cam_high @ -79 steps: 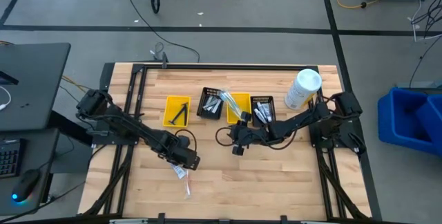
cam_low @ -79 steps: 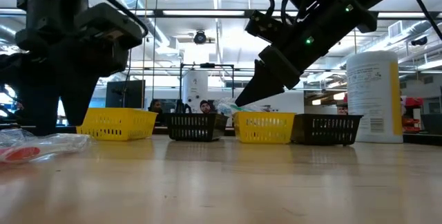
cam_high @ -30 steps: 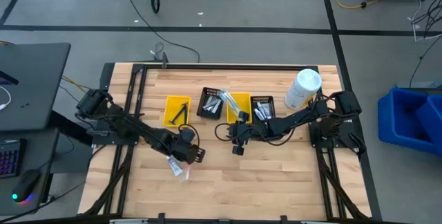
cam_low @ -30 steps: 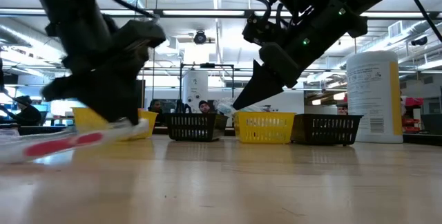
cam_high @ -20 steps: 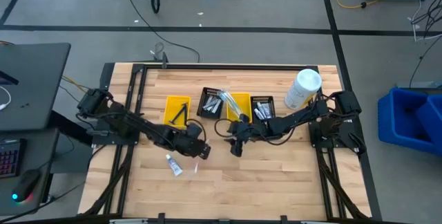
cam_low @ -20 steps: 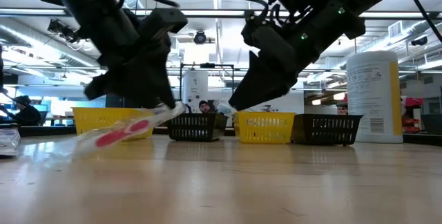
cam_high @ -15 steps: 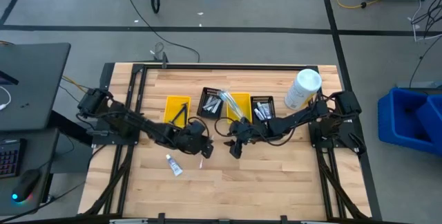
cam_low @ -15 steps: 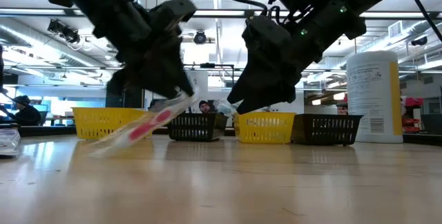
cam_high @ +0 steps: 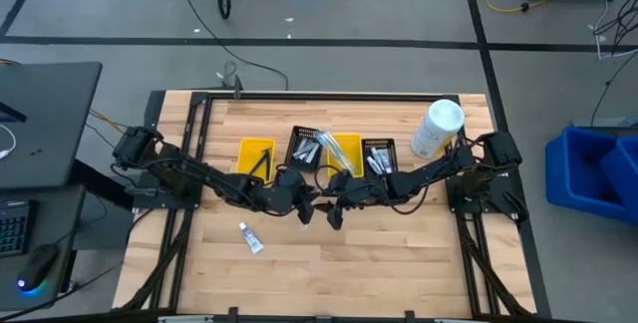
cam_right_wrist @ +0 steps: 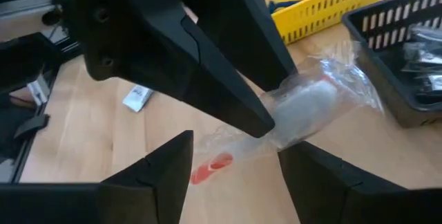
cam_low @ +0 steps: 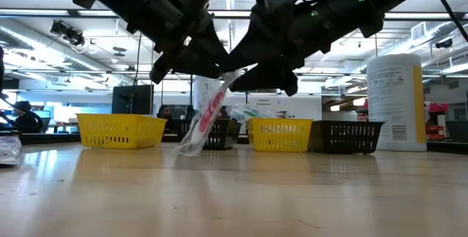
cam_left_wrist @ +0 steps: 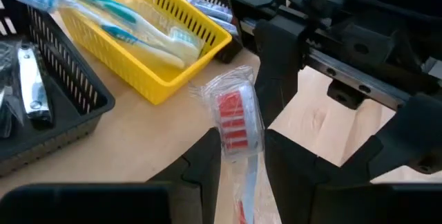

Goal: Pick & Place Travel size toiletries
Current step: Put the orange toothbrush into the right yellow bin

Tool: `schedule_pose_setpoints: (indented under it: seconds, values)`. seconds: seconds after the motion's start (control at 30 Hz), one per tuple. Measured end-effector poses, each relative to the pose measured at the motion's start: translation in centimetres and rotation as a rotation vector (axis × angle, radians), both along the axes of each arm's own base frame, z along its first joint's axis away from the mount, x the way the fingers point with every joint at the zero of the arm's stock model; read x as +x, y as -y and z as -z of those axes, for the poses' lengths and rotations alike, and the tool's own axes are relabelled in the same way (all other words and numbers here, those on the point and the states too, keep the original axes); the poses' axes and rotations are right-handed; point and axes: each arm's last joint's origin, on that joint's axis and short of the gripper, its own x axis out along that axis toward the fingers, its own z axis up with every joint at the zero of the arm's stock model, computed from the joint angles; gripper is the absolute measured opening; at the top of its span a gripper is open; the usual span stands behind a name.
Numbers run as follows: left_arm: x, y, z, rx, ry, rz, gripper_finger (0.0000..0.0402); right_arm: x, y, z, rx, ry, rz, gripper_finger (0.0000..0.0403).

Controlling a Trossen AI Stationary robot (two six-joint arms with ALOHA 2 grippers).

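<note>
Fingers of left gripper pinch wrapped toothbrush; right gripper spread; no legible writing.

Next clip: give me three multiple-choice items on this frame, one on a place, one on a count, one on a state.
1. Where is the red toothbrush?
A. in a yellow bin
B. in the left tool, mid-table
C. beside the bottle

2. How many bins stand in the row?
A. two
B. six
C. four

3. The right tool is:
A. open
B. shut on a tube
C. out of view

Key: 1 B, the left tool clamps its wrapped head; 2 C, two yellow bins and two black bins alternate; 3 A, its fingers stand apart around the wrapper.
</note>
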Motion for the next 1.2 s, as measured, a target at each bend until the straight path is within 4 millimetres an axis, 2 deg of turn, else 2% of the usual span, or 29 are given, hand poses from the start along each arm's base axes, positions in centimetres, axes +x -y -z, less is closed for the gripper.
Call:
schedule_pose_setpoints:
  seconds: [0.2, 0.43, 0.93, 1.2]
  values:
    - [0.2, 0.0, -0.4, 0.042, 0.037, 0.011, 0.0112, 0.0, 0.5, 0.5, 0.013, -0.023, 0.082, 0.0203]
    - [0.4, 0.1, -0.8, 0.06, 0.069, 0.021, 0.0112, 0.4, 0.5, 1.1, 0.009, -0.01, 0.088, 0.0173]
    - [0.4, 0.0, -0.8, 0.135, 0.044, 0.032, 0.0112, 0.5, 0.6, 1.0, -0.084, 0.003, 0.092, 0.0031]
    - [0.4, 0.0, -0.8, 0.229, 0.007, 0.081, 0.0129, 0.4, 0.6, 1.1, -0.088, -0.008, 0.089, 0.0018]
